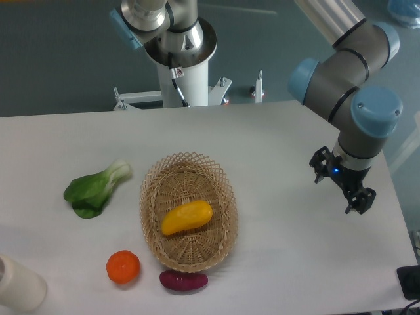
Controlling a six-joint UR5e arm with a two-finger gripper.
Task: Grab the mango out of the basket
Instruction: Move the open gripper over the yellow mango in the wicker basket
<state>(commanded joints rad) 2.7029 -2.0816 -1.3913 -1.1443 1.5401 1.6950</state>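
The mango (187, 217) is a smooth yellow-orange oblong fruit lying alone in the middle of the oval tan wicker basket (223, 190), which sits at the table's centre. My gripper (342, 186) hangs over the right part of the table, well to the right of the basket and apart from it. Its two black fingers (360, 199) are spread apart and hold nothing.
A green bok choy (95, 190) lies left of the basket. A round orange fruit (123, 267) and a dark purple oblong vegetable (184, 281) lie at the basket's front. A white cylinder (18, 283) stands at the front left corner. The arm's base (180, 49) stands behind the table.
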